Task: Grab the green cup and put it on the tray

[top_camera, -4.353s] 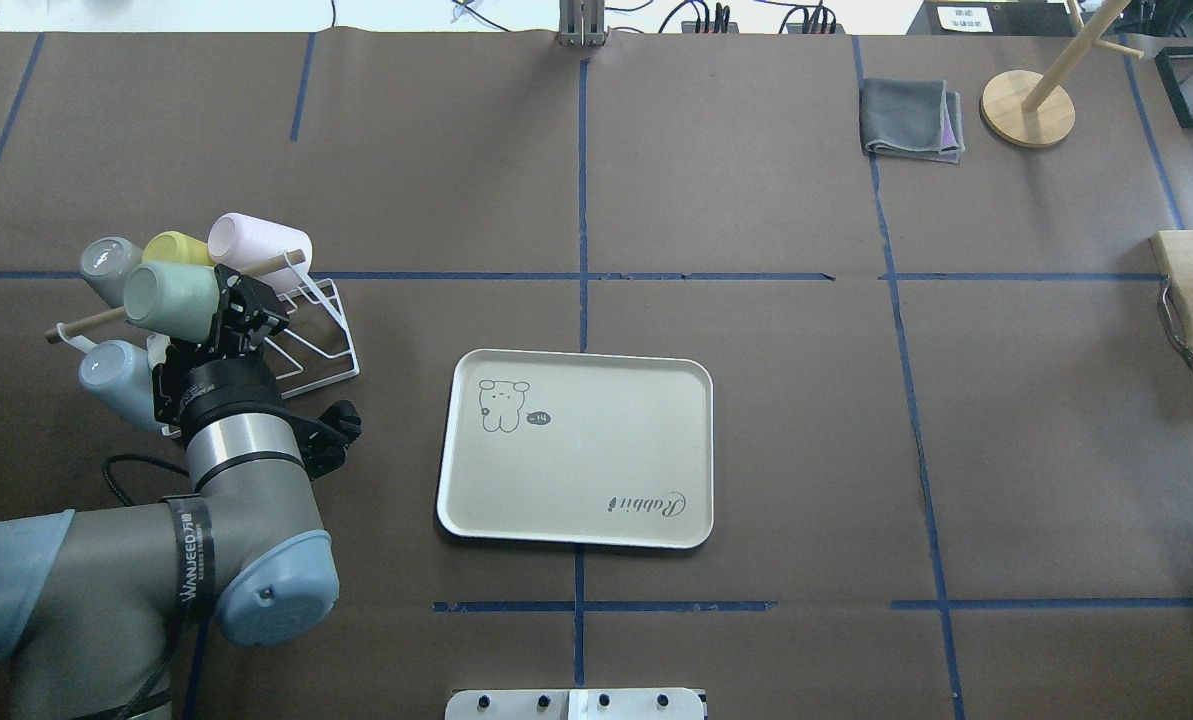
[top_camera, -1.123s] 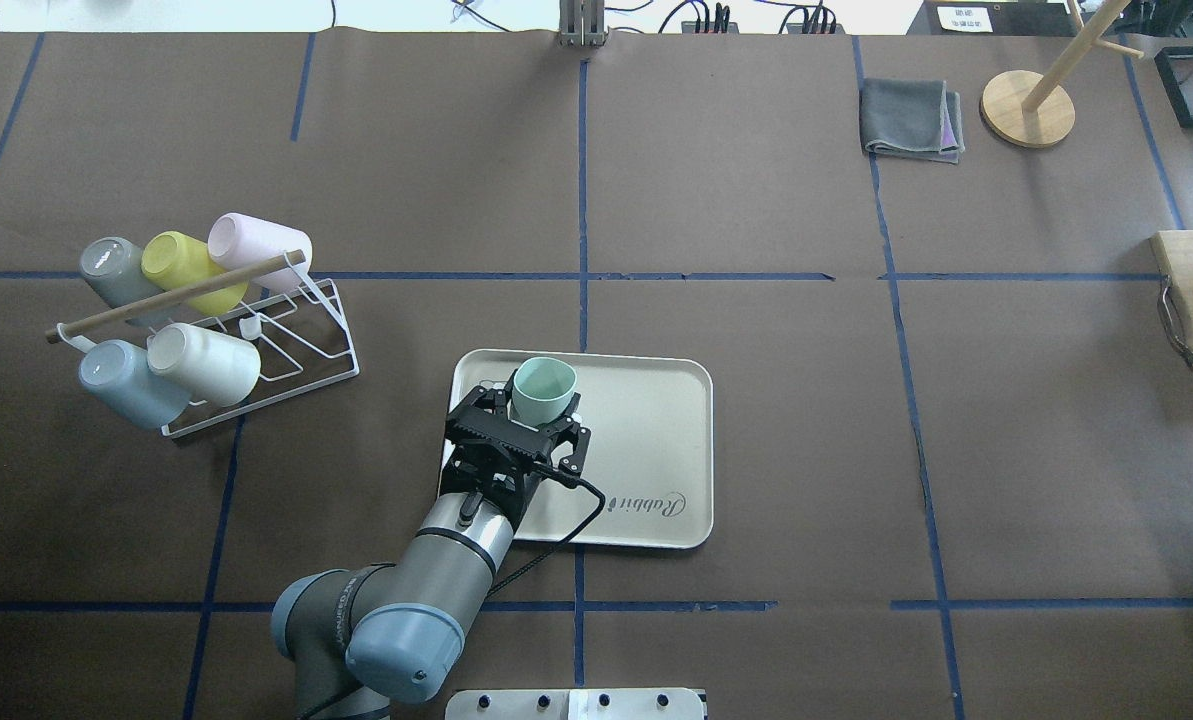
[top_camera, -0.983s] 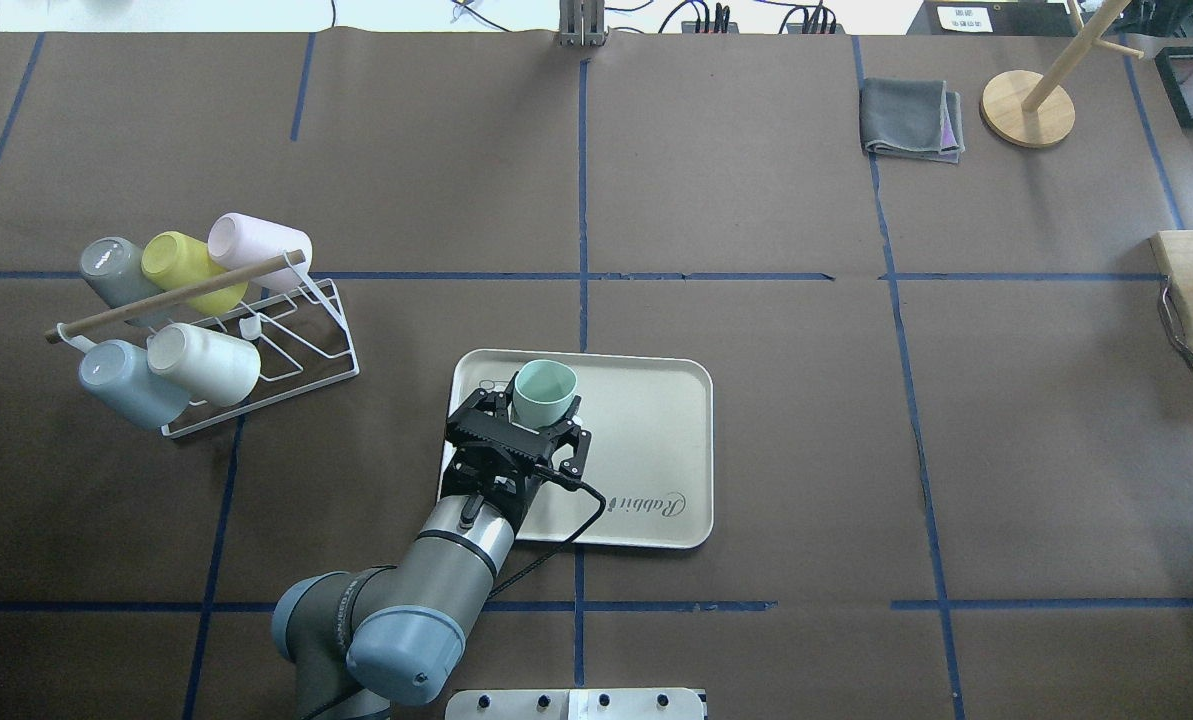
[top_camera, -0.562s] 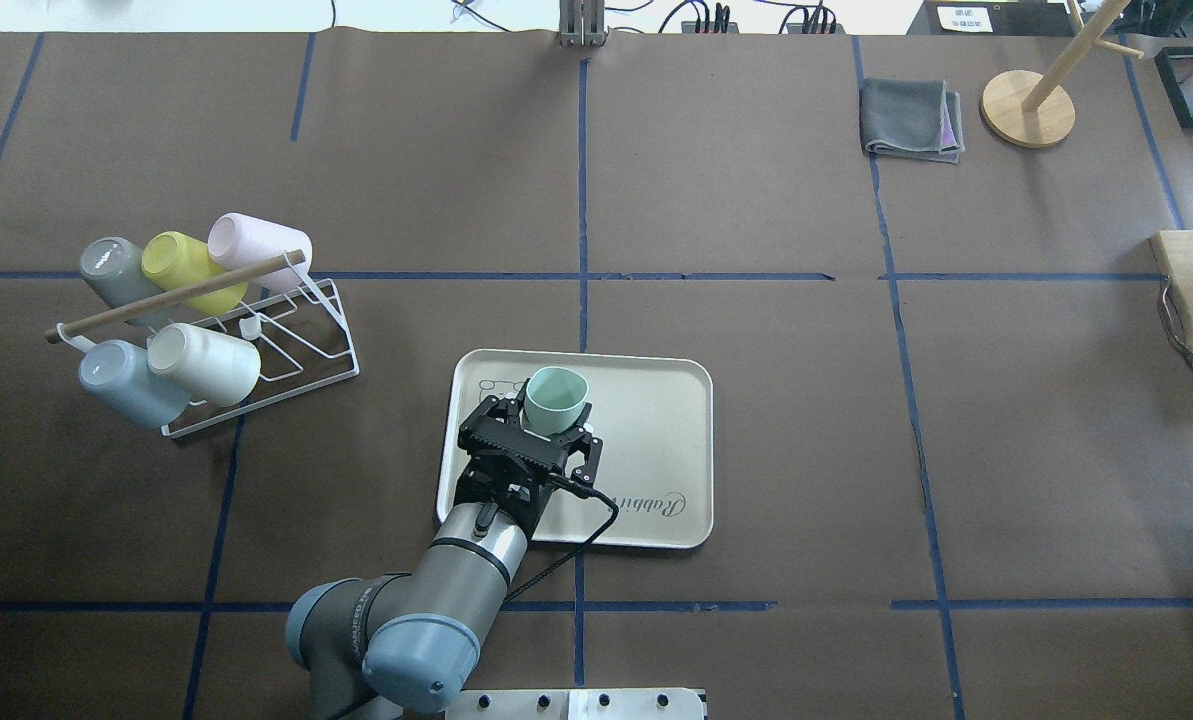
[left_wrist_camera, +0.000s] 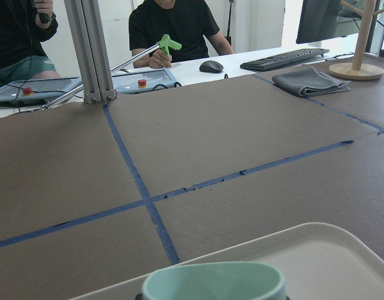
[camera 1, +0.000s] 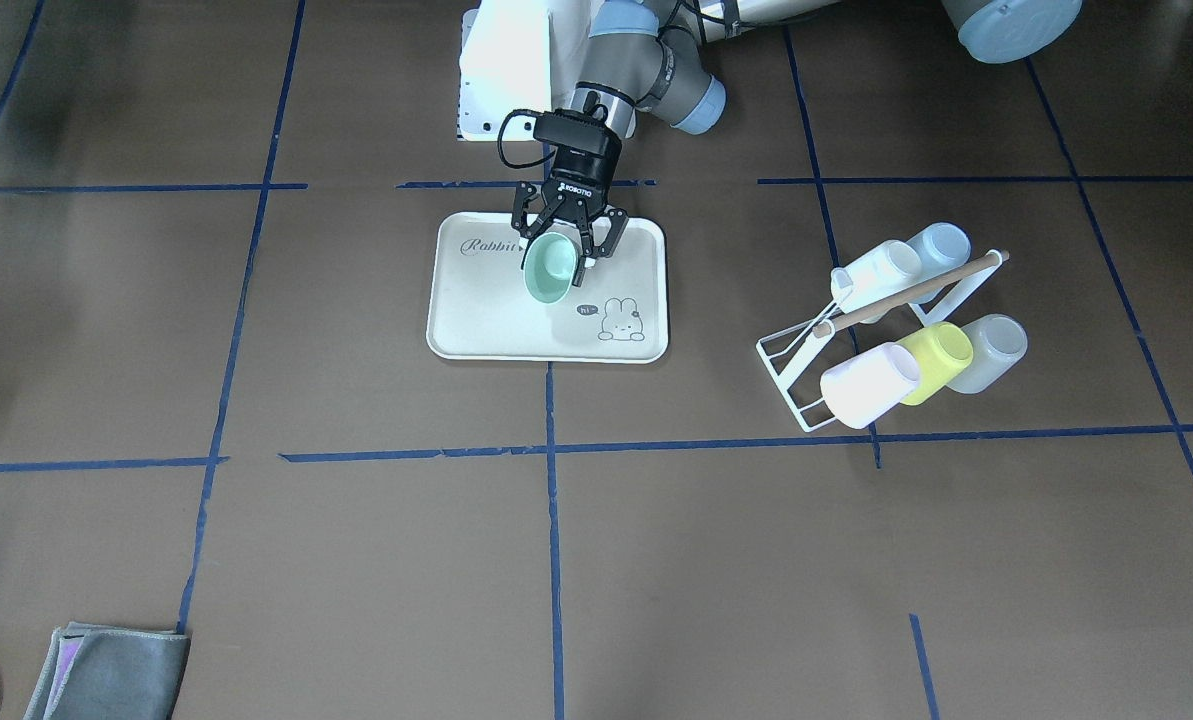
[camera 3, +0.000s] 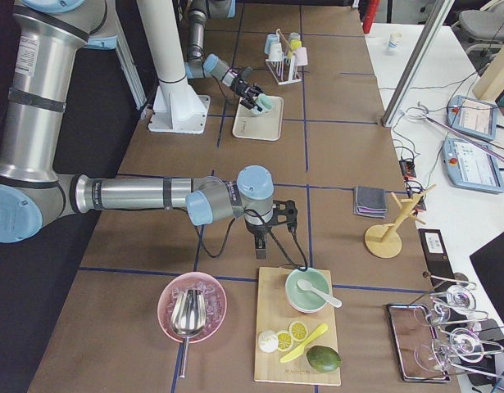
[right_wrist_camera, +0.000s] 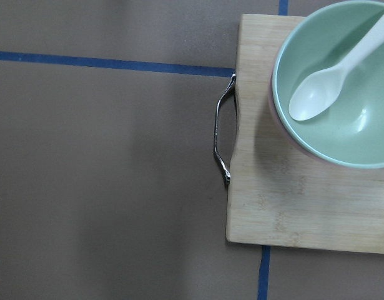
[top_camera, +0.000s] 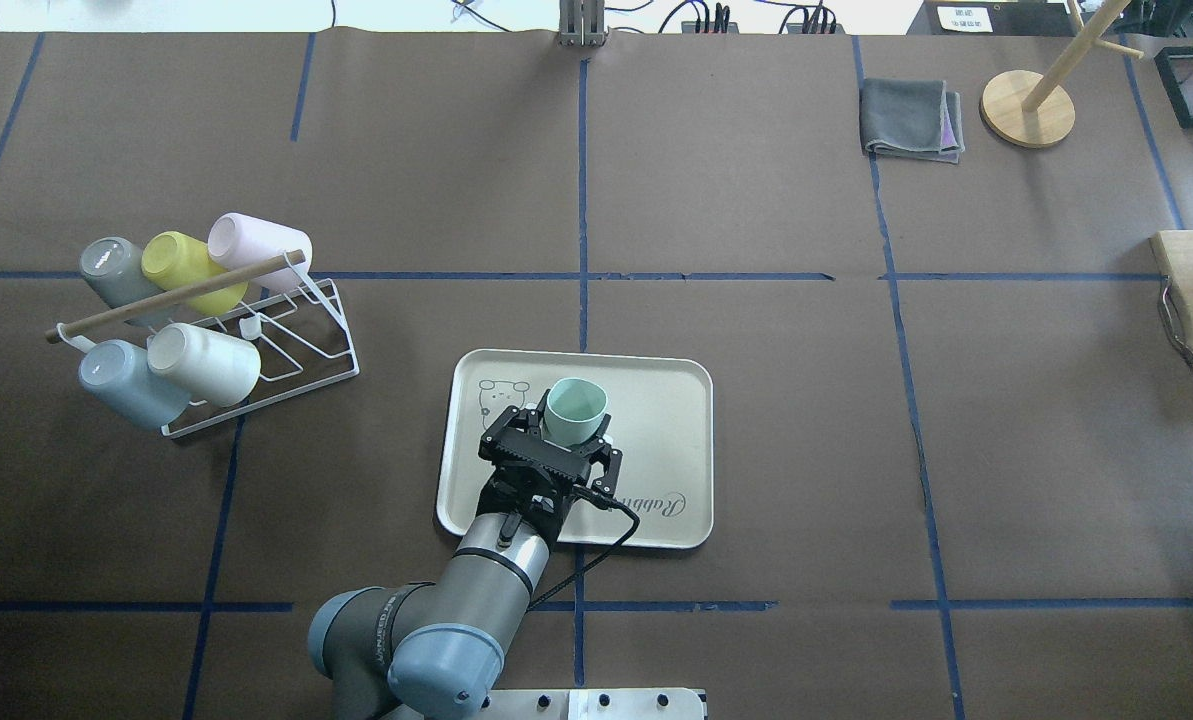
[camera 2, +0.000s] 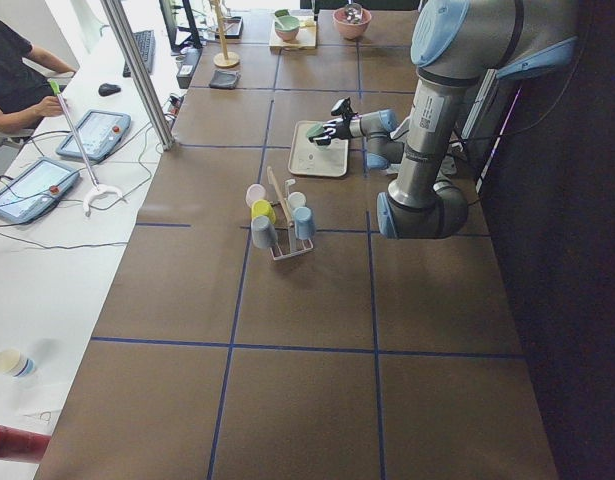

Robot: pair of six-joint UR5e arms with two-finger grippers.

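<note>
The left gripper is closed on the cup's lower wall, holding it mouth-up, slightly tilted, over the tray's middle; whether its base touches I cannot tell. It looks light, stiff and smooth, likely slippery, so a firm pinch low on the sides suits. The right gripper is fully open.

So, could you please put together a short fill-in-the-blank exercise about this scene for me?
The left gripper holds the green cup over the tray, whose lettering reads ___.
The wire rack holds ___ cups.
The bowl on the wooden board contains a white ___.
Missing words: Rabbit; five; spoon.
</note>
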